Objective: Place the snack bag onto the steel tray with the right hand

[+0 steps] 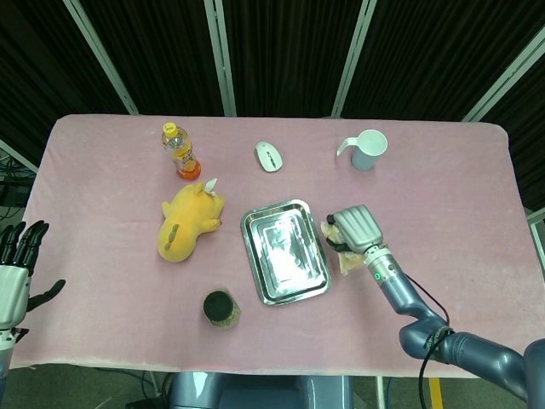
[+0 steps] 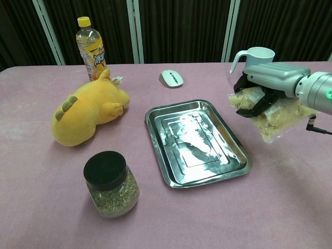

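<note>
My right hand (image 1: 354,228) (image 2: 262,87) grips the clear snack bag (image 2: 275,118) (image 1: 347,259) and holds it in the air, just right of the steel tray (image 1: 284,254) (image 2: 197,141). The bag's lower end hangs down below the fingers. The tray lies flat at the table's middle with nothing on it. At the far left edge of the head view my left hand (image 1: 17,264) hangs beside the table, fingers spread, holding nothing.
A yellow plush toy (image 1: 189,221) (image 2: 88,111) lies left of the tray, with an orange drink bottle (image 1: 180,151) (image 2: 91,48) behind it. A dark-lidded jar (image 1: 220,308) (image 2: 110,184) stands in front. A white mouse (image 1: 268,156) (image 2: 171,78) and a pale mug (image 1: 366,150) (image 2: 256,65) stand at the back.
</note>
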You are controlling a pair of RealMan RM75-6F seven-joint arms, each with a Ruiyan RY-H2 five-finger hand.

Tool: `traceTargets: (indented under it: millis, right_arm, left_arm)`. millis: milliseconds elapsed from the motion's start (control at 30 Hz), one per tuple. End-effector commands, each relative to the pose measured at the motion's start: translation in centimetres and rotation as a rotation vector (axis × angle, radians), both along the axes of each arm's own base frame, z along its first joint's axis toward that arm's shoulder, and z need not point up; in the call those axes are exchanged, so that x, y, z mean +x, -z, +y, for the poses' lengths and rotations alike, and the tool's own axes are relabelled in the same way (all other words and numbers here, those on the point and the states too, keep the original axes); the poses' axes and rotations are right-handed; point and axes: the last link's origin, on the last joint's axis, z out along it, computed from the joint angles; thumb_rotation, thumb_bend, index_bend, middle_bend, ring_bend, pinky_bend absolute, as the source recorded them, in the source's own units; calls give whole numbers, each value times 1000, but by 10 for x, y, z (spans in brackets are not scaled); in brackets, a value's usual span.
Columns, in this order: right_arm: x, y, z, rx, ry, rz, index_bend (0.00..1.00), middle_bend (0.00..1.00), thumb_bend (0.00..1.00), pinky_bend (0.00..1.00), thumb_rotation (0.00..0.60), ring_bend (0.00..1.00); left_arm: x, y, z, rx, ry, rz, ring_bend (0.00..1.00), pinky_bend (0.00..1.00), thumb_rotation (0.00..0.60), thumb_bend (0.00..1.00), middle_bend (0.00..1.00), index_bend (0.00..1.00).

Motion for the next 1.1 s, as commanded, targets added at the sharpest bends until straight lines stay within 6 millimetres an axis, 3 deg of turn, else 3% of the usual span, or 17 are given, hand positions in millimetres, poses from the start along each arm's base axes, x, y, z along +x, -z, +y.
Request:
traceTargets:
  millis: [33,167,333,533,700,733,767,800,867,900,967,1100]
  right_arm:
    - [31,-4,20,-6,-64,-35,794,754,509,1000,600,792]
    - [60,13,42,13,-63,-119,794,754,510,1000,600,792]
    - [81,44,54,31,-46,-151,794,754,509,1000,600,791]
    - [99,76,46,12,-55,-164,794,754,510,989,600,759]
    - [103,87,35,-17,-61,-163,788,735,510,918,600,698]
    - [103,89,33,-19,-60,-162,746,692,510,875,600,654]
    - [103,90,32,-21,-59,-162,643,617,510,805,600,580]
    - [102,92,29,-27,-59,-157,520,537,510,729,600,499]
    - [98,95,27,-19,-46,-149,134,236,479,463,600,219]
    - [95,97,27,1,-33,-142,53,143,454,380,600,133]
    - [91,99,26,28,-13,-132,0,8,367,234,600,11]
    - [95,89,26,15,-12,-172,0,0,281,155,600,0]
  left_arm:
    - [3,1,-2,-10,16,-5,19,63,600,44,85,0]
    - [9,0,-8,-23,50,-18,19,63,600,45,85,0]
    - [12,0,-11,-44,76,-40,19,63,600,45,85,0]
    - [12,-4,-14,-52,87,-61,19,63,600,44,86,0]
    - [6,-6,-11,-54,65,-66,19,63,600,44,87,0]
    - [6,-7,-11,-54,62,-68,19,63,600,45,87,0]
    - [5,-7,-11,-54,61,-68,19,63,600,45,87,0]
    - [5,-8,-11,-51,60,-67,19,63,600,44,87,0]
    - [5,-8,-11,-47,60,-68,19,63,600,44,87,0]
    - [5,-8,-10,-46,60,-69,19,63,600,44,87,0]
    - [5,-7,-10,-48,59,-69,19,63,600,44,88,0]
    - [6,-6,-10,-50,61,-69,19,63,600,44,88,0]
